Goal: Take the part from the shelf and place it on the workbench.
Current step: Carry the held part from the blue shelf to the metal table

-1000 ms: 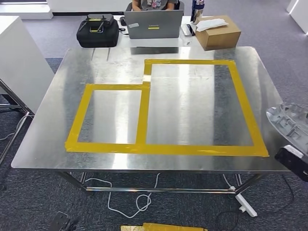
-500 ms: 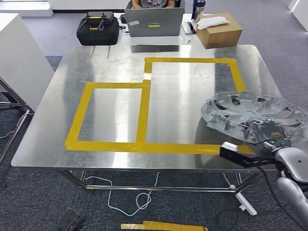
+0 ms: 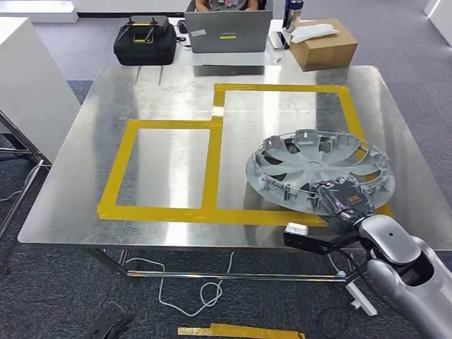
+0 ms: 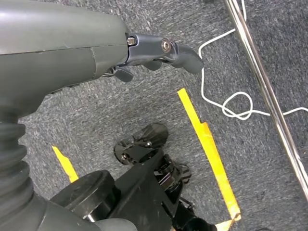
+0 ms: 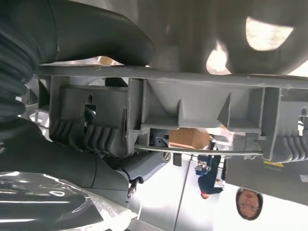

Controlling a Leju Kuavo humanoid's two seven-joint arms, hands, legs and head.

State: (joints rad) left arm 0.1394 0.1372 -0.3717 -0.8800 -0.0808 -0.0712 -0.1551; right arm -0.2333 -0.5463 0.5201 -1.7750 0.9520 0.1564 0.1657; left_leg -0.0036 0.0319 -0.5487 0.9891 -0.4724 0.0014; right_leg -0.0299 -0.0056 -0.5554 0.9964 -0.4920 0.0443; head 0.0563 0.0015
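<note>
Head view. The right hand (image 3: 341,200) grips the near rim of a grey plastic wheel cover (image 3: 320,169), inner face up, and carries it over the steel workbench (image 3: 80,183). The cover sits above the larger of two yellow tape frames (image 3: 213,169), its near and right edges overlapping the tape. Holding at the rim probably keeps the hand outside the frame, so the part can be lowered flat. Whether the cover already touches the metal cannot be told from here. A laptop (image 3: 227,32), a black bag (image 3: 145,44) and a cardboard box (image 3: 321,46) stand at the far side, well apart from the frames.

Left wrist view. The left hand (image 4: 160,50) hangs over grey carpet, fingers loosely extended and holding nothing; the arm evidently idles beside the body. Yellow floor tape (image 4: 209,149) and a white cable (image 4: 232,103) lie below, near a table leg bar (image 4: 268,91).

Right wrist view. This view adds the grip itself: the thumb (image 5: 101,41) lies across one face of the cover's ribbed rim (image 5: 188,103), with dark fingers (image 5: 145,166) curled against the other.
</note>
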